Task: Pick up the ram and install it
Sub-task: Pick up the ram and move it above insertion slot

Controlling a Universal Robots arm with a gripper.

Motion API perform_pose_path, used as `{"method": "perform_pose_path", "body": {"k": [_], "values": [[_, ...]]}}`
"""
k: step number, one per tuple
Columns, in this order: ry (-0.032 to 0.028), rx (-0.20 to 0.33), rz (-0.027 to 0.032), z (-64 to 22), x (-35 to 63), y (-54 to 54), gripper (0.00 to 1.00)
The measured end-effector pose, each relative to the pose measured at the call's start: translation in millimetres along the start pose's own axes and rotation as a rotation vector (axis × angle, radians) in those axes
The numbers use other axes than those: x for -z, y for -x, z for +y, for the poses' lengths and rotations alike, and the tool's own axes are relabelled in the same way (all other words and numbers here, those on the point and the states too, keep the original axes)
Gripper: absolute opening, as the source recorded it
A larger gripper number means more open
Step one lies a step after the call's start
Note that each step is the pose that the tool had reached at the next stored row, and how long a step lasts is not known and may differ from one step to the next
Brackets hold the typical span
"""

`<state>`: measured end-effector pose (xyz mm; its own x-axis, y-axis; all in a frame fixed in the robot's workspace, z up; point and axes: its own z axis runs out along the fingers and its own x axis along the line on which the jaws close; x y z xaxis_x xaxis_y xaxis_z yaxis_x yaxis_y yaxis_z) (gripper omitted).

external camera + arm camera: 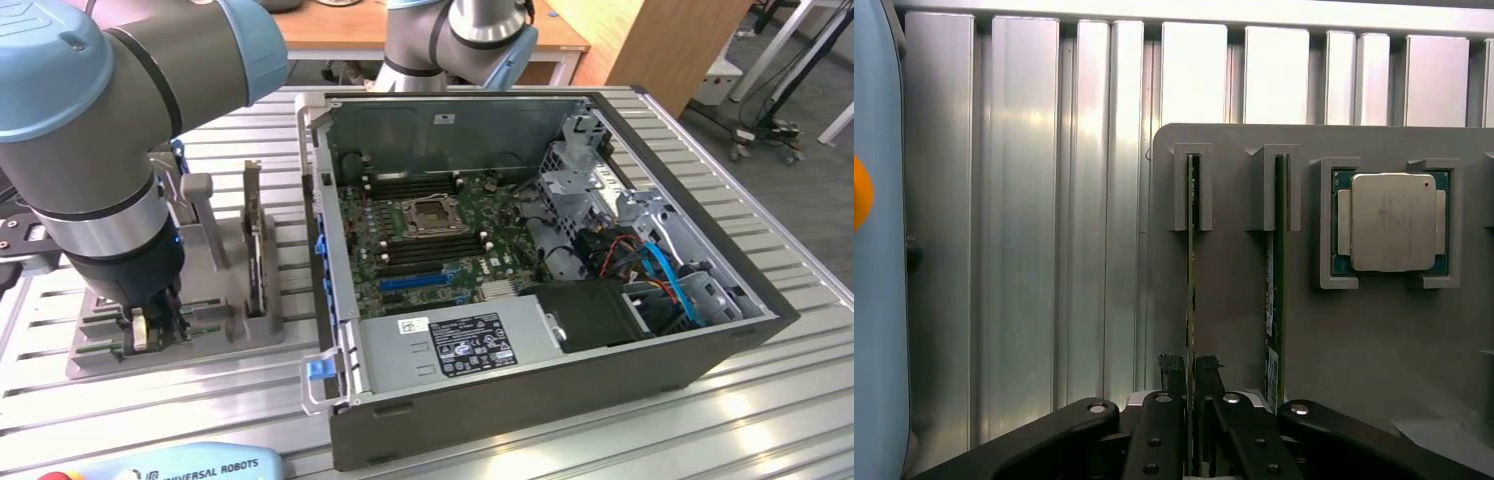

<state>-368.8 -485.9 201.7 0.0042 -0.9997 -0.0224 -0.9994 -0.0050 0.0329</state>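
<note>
Claw (1190, 366) pinches slim green ram (1192, 240).

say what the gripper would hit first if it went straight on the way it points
The gripper is shut on the ram stick, so going straight on would likely push that stick down into the grey holder under it. Depth is hard to judge.

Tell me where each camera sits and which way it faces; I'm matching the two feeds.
Exterior view: off the arm, above the table, looking down at the open computer case and grey holder; the arm and gripper show.
Wrist view: on the wrist, looking along the gripper at the ram, a second stick and the processor; its fingers clamp the ram.
Shared: the holder and the gripper.
</note>
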Motion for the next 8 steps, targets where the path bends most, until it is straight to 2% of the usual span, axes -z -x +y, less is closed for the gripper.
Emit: {"method": "perform_pose_path", "body": {"k": [8], "values": [[0.0,0.0,0.0,0.0,0.0,0.0,0.19]]}}
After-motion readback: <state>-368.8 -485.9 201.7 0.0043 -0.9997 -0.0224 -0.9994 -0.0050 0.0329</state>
